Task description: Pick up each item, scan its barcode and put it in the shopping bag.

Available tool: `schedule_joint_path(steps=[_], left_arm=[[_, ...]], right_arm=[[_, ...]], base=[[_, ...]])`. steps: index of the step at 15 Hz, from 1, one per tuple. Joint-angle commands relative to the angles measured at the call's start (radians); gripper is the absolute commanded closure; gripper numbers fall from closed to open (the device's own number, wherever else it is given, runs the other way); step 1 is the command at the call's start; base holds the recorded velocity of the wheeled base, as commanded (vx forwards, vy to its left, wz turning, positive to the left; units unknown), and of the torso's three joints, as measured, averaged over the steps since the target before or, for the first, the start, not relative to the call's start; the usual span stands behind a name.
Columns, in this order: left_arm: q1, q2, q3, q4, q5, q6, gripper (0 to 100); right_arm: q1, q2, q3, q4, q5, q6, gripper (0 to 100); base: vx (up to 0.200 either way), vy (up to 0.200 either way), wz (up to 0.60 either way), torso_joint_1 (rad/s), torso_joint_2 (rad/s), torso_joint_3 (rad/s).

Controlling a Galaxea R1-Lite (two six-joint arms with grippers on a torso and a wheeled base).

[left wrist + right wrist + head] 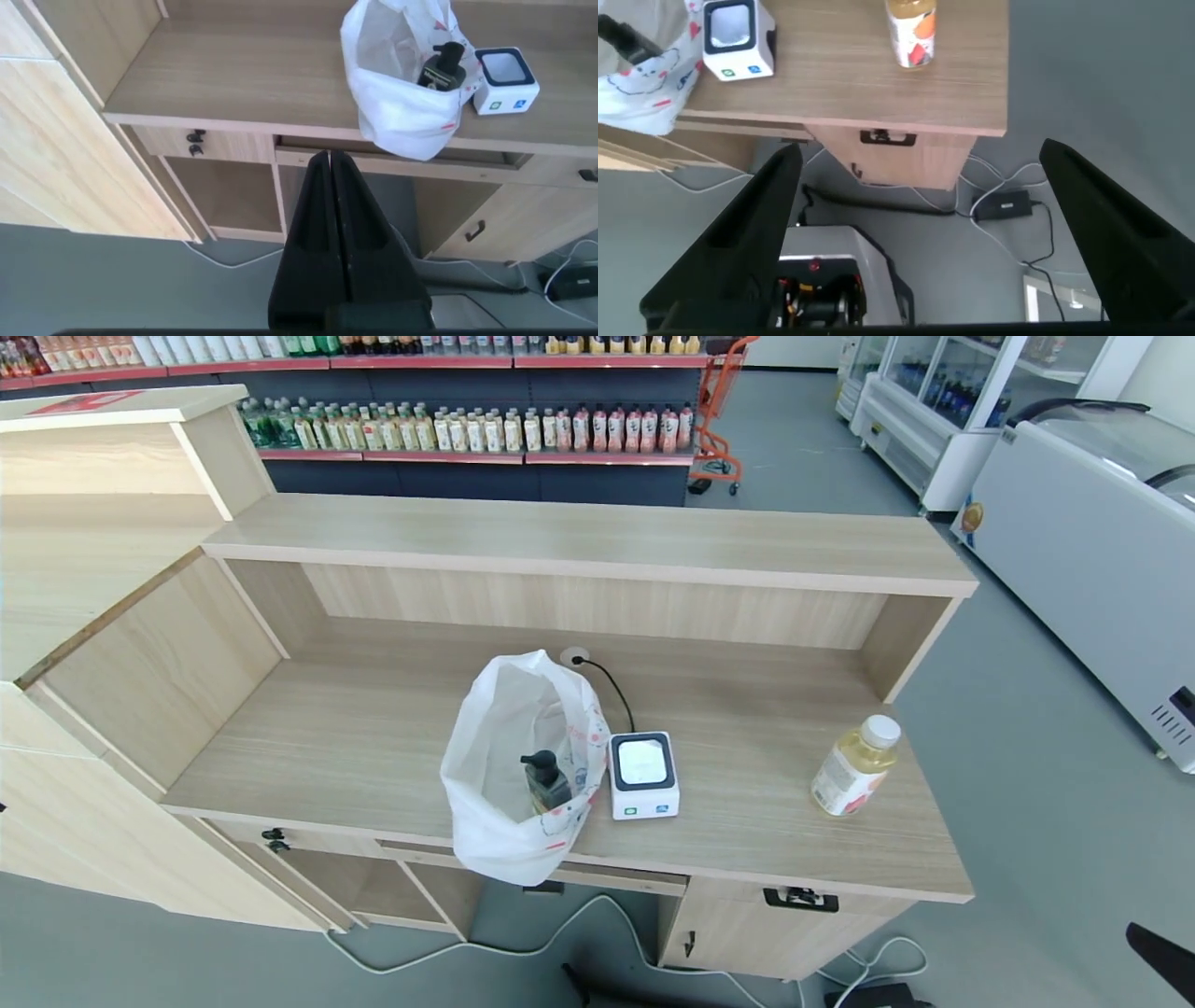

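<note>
The left gripper has its jaws pressed together on nothing and hangs in front of the counter, above the height of its top. The right gripper has its jaws spread wide and empty, and it also hangs above and in front of the counter, near its right end. Ahead of it and lower, the drink bottle stands upright near the counter's right end, well apart from the scanner. The scanner sits just beside the open shopping bag, which already holds a dark pump bottle. The drink bottle looks full of pale liquid, so it is probably moderately heavy. Its plastic wall is likely smooth and may give a little under pressure. The labelled middle of the body seems the best place to grip, below the shoulder and well under the white cap. The jaws should be set so they do not cover the barcode.
</note>
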Motion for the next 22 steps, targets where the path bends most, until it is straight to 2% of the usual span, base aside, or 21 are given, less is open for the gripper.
schedule_joint_path(steps=[1,8,12,17,22], left_arm=[[0.000,0.000,0.001,0.000,0.000,0.000,100],[0.000,0.000,-0.001,0.000,0.000,-0.004,100],[0.000,0.002,-0.001,0.000,0.000,-0.004,100],[0.000,0.002,0.001,0.000,0.001,-0.006,100],[0.000,0.002,0.001,0.000,0.001,-0.006,100]], right_arm=[[-0.042,0.044,-0.002,-0.004,-0.001,-0.002,0],[-0.045,0.049,-0.010,-0.004,0.005,-0.002,0],[-0.045,0.045,-0.008,-0.004,0.005,-0.002,0],[-0.045,0.052,-0.002,-0.001,0.005,-0.002,0],[-0.047,0.105,0.001,0.005,0.001,-0.007,0]], base=[[0.000,-0.200,0.00,0.007,0.00,0.012],[0.000,-0.200,0.00,0.004,0.00,0.000],[0.000,0.000,0.00,0.000,0.00,0.000],[0.200,0.000,0.00,0.002,0.00,0.003],[0.000,0.000,0.00,0.000,0.00,0.000]])
